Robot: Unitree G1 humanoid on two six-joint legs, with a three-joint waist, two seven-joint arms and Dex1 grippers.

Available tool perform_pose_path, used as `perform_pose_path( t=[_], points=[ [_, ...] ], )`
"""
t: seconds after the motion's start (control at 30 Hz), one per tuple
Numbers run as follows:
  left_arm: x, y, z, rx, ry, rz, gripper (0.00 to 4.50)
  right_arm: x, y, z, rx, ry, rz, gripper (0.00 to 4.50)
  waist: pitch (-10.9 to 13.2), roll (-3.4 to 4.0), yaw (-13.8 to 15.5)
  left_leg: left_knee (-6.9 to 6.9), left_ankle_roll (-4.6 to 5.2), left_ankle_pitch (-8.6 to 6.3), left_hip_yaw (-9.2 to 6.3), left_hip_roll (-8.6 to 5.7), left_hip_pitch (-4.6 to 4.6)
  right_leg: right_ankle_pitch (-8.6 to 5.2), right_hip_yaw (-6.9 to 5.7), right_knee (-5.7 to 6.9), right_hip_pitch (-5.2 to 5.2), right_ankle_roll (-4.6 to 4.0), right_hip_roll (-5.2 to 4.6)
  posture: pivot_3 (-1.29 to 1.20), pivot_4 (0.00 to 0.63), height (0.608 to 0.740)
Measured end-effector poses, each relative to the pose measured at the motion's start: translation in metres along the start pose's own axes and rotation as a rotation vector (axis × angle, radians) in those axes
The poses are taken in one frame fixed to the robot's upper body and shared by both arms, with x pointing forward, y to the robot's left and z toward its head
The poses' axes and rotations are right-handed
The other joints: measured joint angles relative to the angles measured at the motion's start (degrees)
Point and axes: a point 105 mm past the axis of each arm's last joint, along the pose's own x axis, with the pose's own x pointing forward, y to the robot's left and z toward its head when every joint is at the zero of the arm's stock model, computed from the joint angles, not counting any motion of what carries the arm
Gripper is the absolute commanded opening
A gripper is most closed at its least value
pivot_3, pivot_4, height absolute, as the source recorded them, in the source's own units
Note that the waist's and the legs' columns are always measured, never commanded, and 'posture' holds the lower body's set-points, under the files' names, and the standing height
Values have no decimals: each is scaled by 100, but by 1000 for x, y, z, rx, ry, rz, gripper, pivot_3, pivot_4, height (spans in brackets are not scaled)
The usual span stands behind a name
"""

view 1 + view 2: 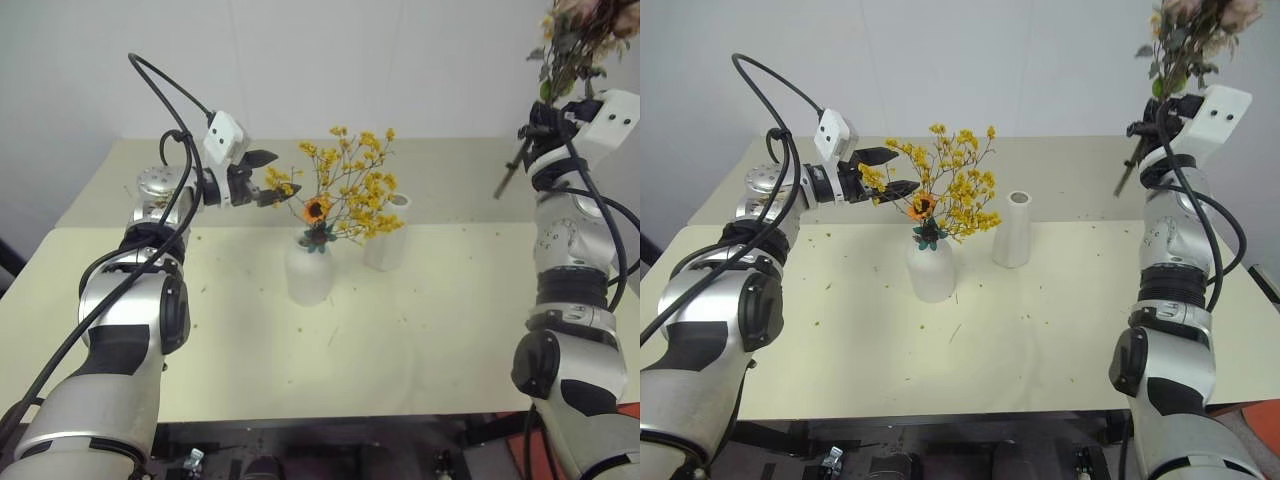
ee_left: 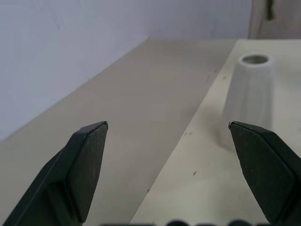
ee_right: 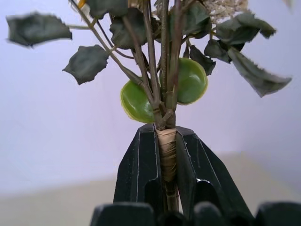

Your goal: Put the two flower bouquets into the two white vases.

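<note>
While the left gripper [image 1: 888, 172] hangs with fingers spread wide and empty at nine o'clock of the yellow bouquet [image 1: 950, 195], that spray already stands upright in the round vase [image 1: 930, 270] mid-desk [image 1: 1060, 330]. At three o'clock waits the tall vase [image 1: 1012, 230], empty. Farther right, the right gripper [image 3: 165, 141] clamps the rose bouquet's [image 1: 1185, 40] taped stem, blooms up, stem end angled down, presumably raised to clear that rim.

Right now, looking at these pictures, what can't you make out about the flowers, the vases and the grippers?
- Rose bouquet: its blooms are cut off by the top edge in both eye views.
- Round vase: its neck and mouth are hidden by the yellow bouquet.
- Tall vase: the bottom of its inside is out of sight.
- Right gripper: the sides of the taped wrap are hidden by its fingers.
</note>
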Motion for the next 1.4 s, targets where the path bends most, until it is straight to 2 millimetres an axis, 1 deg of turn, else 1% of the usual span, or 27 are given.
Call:
perform_pose_path(
  t=[0.07, 0.13, 0.23, 0.3, 0.4, 0.57, 0.63, 0.83, 1.1, 1.2, 1.4],
  points=[
    [0, -3, -2, -29, 5, -32, 4500, 4, 9, 6, 91, -44, 45, 235, 5, 7, -1, 0, 0, 0, -1, 0, 0, 0, 0, 2, 0, 0, 0, 0, 150, 740],
    [-1, -5, -3, -56, 12, -53, 4500, 6, 15, 11, 140, -70, 76, 235, 7, 12, 1, 0, 0, 0, -1, 0, 1, 0, -1, 3, 0, 0, 1, 0, 150, 740],
    [-2, -8, -6, -54, 40, -85, 4500, 9, 25, 9, 226, -89, 109, 235, 9, 14, -4, 0, 0, 0, -1, 1, 5, 0, -1, 5, 0, 0, 2, 0, 150, 740],
    [-3, -10, -8, -49, 59, -101, 4500, 8, 31, 2, 268, -82, 124, 235, 10, 17, -4, 0, 0, 0, -2, 1, 4, 0, 0, 6, 0, 0, 2, 0, 150, 740],
    [-2, -12, -11, -38, 87, -116, 4500, 8, 46, -7, 290, -63, 178, 235, 18, 29, -12, 0, 0, 0, -2, 1, 4, 0, 0, 9, -1, 0, 3, 0, 150, 740],
    [0, -14, -13, -24, 108, -126, 4500, 4, 70, -36, 325, 20, 243, 235, 20, 33, -14, -1, 0, 0, -2, 1, 4, 1, 0, 11, -1, -1, 2, 0, 150, 740],
    [0, -14, -13, -24, 108, -127, 4500, 3, 75, -45, 335, 45, 258, 235, 21, 35, -13, -1, 0, 0, -3, 1, 3, 1, -1, 13, -1, -1, 3, 0, 150, 740],
    [0, -15, -15, -18, 122, -133, 4500, 1, 84, -54, 316, 69, 281, 235, 22, 36, -12, -3, 0, 0, -3, 0, -2, 2, -2, 20, -1, 1, 1, 0, 150, 740],
    [0, -16, -15, -19, 120, -144, 4500, 1, 87, -54, 310, 67, 293, 235, 22, 36, -20, -4, 0, 0, -4, 1, 2, 2, -3, 17, -1, 1, 3, 0, 150, 740],
    [0, -16, -15, -19, 120, -144, 4500, 0, 90, -53, 303, 60, 303, 235, 22, 37, -21, -4, 0, 0, -4, 1, 2, 2, -2, 19, -2, 1, 3, 0, 150, 740],
    [0, -15, -14, -18, 118, -138, 4500, -1, 92, -44, 293, 25, 319, 235, 22, 37, -21, -4, 0, 0, -5, 1, 0, 2, -3, 22, -1, 1, 3, 0, 150, 740]
  ],
)
